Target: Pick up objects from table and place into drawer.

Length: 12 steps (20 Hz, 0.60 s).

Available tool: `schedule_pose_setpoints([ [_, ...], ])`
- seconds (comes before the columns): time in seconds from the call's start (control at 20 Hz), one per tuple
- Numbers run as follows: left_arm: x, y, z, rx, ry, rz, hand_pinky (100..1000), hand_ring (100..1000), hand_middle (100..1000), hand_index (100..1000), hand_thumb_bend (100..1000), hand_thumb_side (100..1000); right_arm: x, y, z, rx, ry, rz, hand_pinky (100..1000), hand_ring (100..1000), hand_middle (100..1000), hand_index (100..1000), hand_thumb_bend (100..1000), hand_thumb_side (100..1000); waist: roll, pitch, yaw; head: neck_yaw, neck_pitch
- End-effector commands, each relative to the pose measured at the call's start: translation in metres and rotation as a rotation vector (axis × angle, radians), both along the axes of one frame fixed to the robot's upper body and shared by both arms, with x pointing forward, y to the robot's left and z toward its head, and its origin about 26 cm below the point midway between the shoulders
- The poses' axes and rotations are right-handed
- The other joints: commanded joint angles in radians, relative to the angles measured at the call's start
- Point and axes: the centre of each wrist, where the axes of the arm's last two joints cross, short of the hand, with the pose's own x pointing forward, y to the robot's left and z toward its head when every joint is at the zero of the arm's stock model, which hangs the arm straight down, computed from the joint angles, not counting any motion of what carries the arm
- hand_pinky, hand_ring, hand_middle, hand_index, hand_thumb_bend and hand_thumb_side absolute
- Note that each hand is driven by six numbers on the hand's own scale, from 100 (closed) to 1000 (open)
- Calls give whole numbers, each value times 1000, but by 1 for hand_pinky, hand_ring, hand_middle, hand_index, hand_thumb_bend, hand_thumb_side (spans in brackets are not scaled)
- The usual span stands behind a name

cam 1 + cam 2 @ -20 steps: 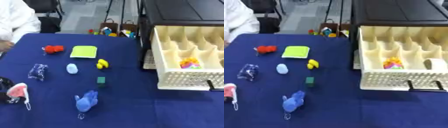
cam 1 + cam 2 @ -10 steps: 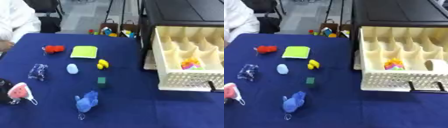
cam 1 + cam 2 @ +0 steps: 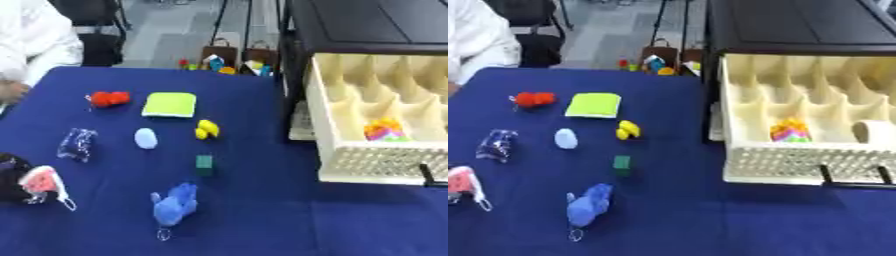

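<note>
Pink toy (image 3: 39,181) in left hand (image 3: 12,176), table edge

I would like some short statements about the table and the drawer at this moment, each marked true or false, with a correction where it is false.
1. The drawer is pulled open. True.
2. All drawer compartments are empty. False: a multicoloured thing lies in one front compartment and a pale round thing in the second one to its right.
3. The green block lies between the yellow toy and the blue plush toy. True.
4. The red thing rests on the lime-green pad. False: it lies apart, to the pad's left.
5. The left hand at the table's left edge holds a pink and white thing. True.
6. The right hand is over the drawer. False: it shows in no view.
</note>
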Motion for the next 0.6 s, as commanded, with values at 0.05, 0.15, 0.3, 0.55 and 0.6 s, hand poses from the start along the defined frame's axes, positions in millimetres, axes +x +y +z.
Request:
schedule_pose_setpoints([
  [0.05,1,1,5,38,-27,-4,619,674,627,744,517,668,-3,0,7,-7,-44,8,632,699,674,767,100,1000,2,-11,-2,5,-13],
  [0.15,1,1,5,49,-33,-7,601,645,598,716,511,656,-3,-1,7,-6,-44,7,633,699,674,767,100,1000,2,-11,-3,6,-13],
  [0.3,2,1,2,62,-34,-10,582,616,572,692,489,639,-3,-1,7,-4,-45,6,633,699,674,767,100,1000,3,-9,-4,7,-13],
  [0.55,2,0,0,91,-40,-14,552,585,548,667,439,622,-3,-1,7,0,-47,6,633,699,674,767,100,1000,3,-8,-4,8,-12],
  [0.6,2,0,0,96,-43,-12,538,571,537,657,393,617,-3,-1,7,1,-47,6,633,699,674,767,100,1000,3,-8,-4,8,-12],
])
